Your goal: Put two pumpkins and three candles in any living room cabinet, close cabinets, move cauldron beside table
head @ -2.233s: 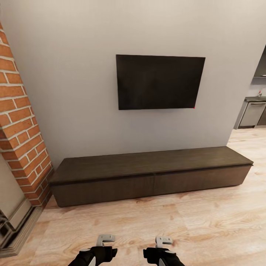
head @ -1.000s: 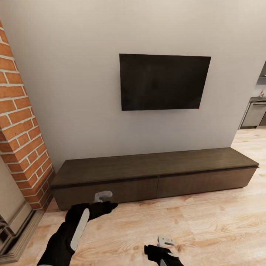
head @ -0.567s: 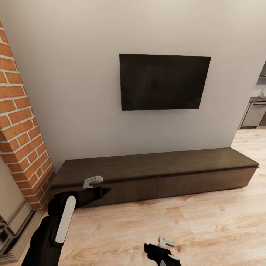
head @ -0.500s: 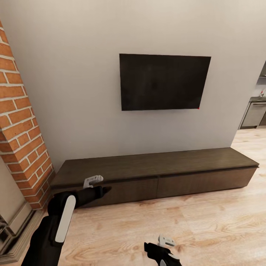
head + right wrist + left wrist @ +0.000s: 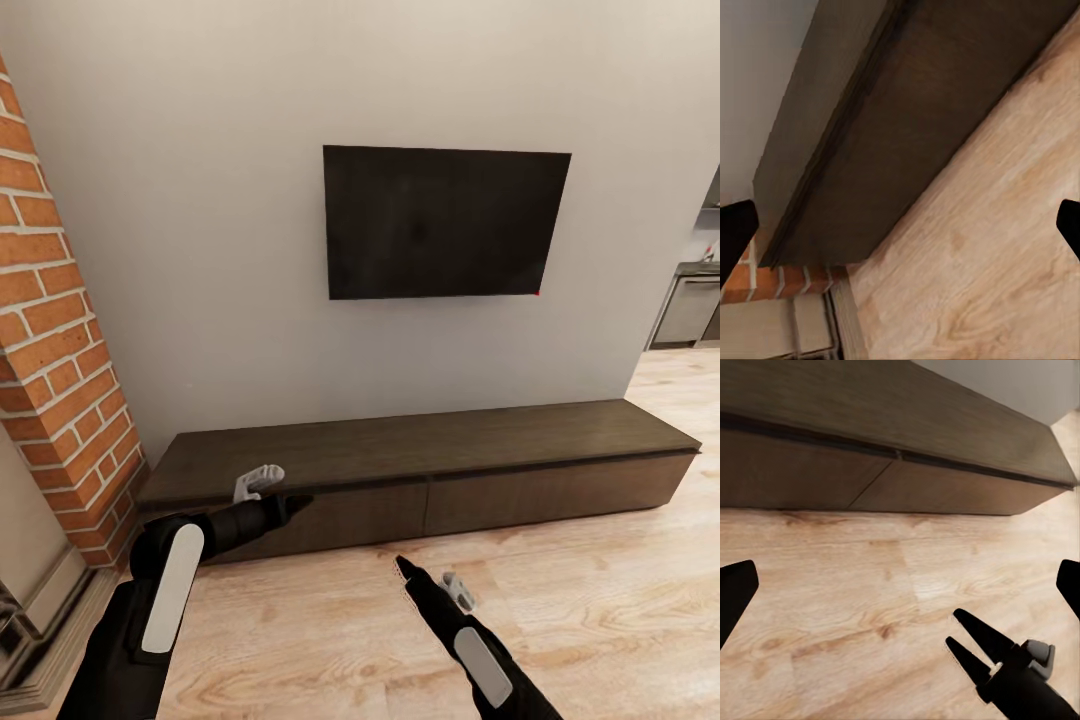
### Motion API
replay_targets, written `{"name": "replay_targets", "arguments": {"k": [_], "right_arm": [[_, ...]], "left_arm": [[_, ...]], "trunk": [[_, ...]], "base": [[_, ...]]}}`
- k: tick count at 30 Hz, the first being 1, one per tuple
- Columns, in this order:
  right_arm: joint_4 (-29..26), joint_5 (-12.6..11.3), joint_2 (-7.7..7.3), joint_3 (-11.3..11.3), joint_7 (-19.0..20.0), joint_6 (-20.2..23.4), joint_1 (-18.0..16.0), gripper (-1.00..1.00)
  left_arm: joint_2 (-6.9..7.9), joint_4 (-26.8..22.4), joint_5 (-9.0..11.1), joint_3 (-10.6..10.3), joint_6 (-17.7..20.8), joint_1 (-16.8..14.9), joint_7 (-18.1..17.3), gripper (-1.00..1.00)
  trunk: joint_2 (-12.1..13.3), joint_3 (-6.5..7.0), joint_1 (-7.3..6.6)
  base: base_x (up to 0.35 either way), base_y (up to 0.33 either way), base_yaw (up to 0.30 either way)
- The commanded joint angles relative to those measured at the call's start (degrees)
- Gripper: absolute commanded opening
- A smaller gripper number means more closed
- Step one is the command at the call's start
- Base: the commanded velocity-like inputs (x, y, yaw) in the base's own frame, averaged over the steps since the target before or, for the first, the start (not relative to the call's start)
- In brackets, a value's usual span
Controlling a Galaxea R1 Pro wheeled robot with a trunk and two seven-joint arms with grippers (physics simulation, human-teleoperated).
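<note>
The cabinet (image 5: pixel 420 470) is a long, low dark-brown unit against the wall, and both of its flat fronts sit flush. My left gripper (image 5: pixel 288 503) is open and reaches the top edge of the left front; whether it touches I cannot tell. In the left wrist view the cabinet (image 5: pixel 870 472) lies ahead of the left gripper (image 5: pixel 900 589), whose fingertips are spread wide. My right gripper (image 5: pixel 404 568) is open and hangs over the floor, short of the seam between the fronts. The right wrist view faces the cabinet (image 5: pixel 922 127) past the right gripper (image 5: pixel 900 229). Pumpkins, candles, cauldron and table are out of view.
A black TV (image 5: pixel 445 222) hangs on the wall above the cabinet. A brick fireplace (image 5: pixel 60 380) stands at the left, close to my left arm. Light wooden floor (image 5: pixel 600 600) spreads in front of the cabinet. A kitchen appliance (image 5: pixel 690 305) shows at the far right.
My right arm has risen from the bottom edge and stretched forward toward the cabinet. My left gripper, raised earlier to the left front, has shifted slightly right.
</note>
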Motion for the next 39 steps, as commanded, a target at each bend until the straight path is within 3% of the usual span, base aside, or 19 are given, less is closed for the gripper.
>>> {"name": "replay_targets", "arguments": {"k": [1,2,8,11,14,15,17,20,39], "right_arm": [[-0.1,-2.6,-0.32,0.0,0.4,0.2,-0.1,1.0],[-0.2,-6.0,-1.13,0.0,0.9,0.3,-0.5,1.0],[-0.1,-12.0,-3.29,0.2,4.3,2.8,-2.4,1.0],[0.0,-12.7,-3.9,0.0,7.7,5.3,-2.6,1.0],[1.3,-13.3,-4.68,-2.0,13.4,9.6,-2.7,1.0],[1.3,-13.3,-4.68,-2.0,13.4,9.6,-2.7,1.0],[2.4,-14.0,-4.97,-6.4,17.6,12.4,-2.7,1.0],[2.9,-14.4,-4.97,-9.2,20.6,15.3,-2.8,1.0],[6.1,-14.7,-4.56,-13.2,22.0,16.1,-2.8,1.0]], "left_arm": [[-0.06,0.0,-0.3,0.1,0.3,0.0,-0.6,1.0],[-0.06,0.0,-0.2,0.1,0.3,0.0,-0.7,1.0],[-0.06,0.0,0.5,0.1,0.3,0.0,-1.6,1.0],[-0.03,0.0,1.5,0.1,0.3,0.0,-3.2,1.0],[0.19,0.0,3.0,0.1,0.3,0.0,-6.7,1.0],[0.19,0.0,3.0,0.1,0.3,0.0,-6.7,1.0],[0.76,0.0,3.5,0.2,0.3,0.0,-8.2,1.0],[1.04,0.1,3.7,0.2,0.3,0.0,-8.8,1.0],[1.26,0.1,3.9,0.2,0.3,0.0,-9.3,1.0]], "trunk": [[0.0,-0.06,-0.01],[0.0,-0.06,-0.01],[0.0,-0.06,-0.01],[0.0,-0.06,-0.01],[0.0,-0.06,-0.01],[0.0,-0.06,-0.01],[0.0,-0.06,-0.01],[0.0,-0.06,-0.01],[0.0,-0.06,-0.01]], "base": [[0.0,0.0,0.0],[0.0,0.0,0.0],[0.0,0.0,0.0],[0.0,0.0,0.0],[0.0,0.0,0.0],[0.0,0.0,0.0],[0.079,0.041,0.0],[0.177,0.096,0.0],[0.219,0.062,0.0]]}}
